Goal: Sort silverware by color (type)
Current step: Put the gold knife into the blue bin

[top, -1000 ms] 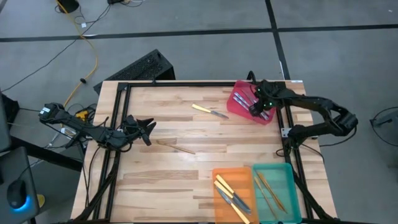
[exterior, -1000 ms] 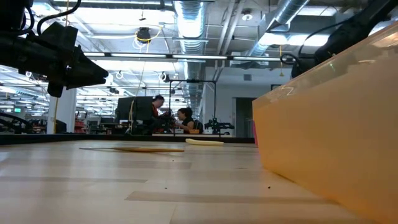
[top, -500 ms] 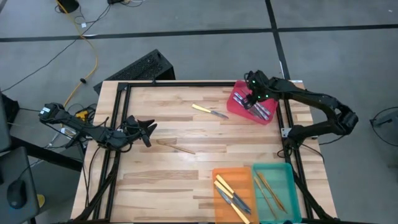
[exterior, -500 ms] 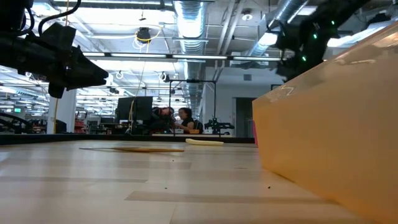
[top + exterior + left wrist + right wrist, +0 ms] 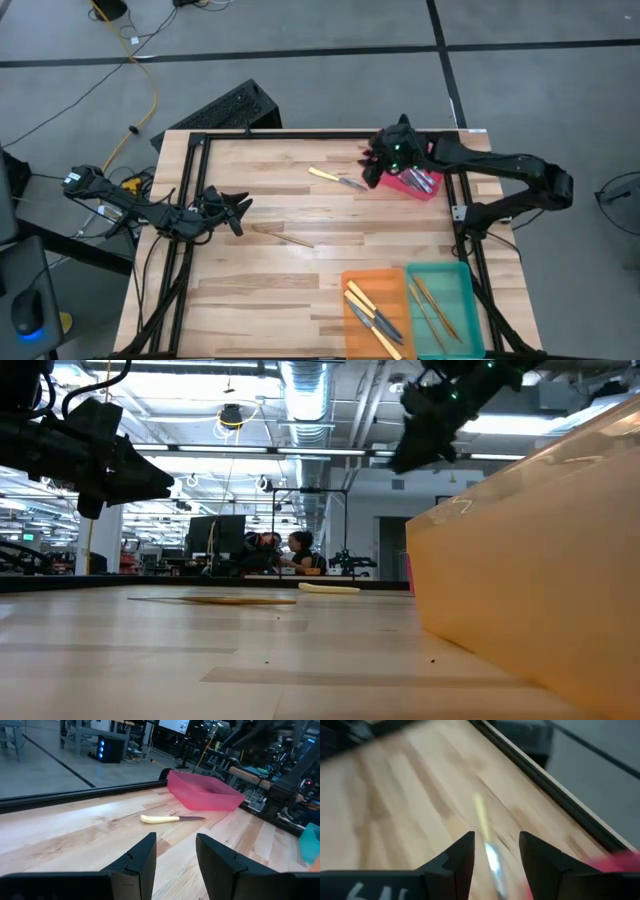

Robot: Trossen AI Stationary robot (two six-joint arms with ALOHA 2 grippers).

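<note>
While the left gripper [image 5: 238, 208] waits far off with spread, empty fingers, the right gripper [image 5: 372, 168] hangs just beside the yellow-handled knife [image 5: 338, 179]. That knife lies on the table [image 5: 260, 280], straight ahead of the open, empty jaws, its length running away between them, blade end nearest.

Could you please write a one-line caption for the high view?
Right gripper open beside the red tray, near a yellow-handled knife; left gripper waits open.
</note>
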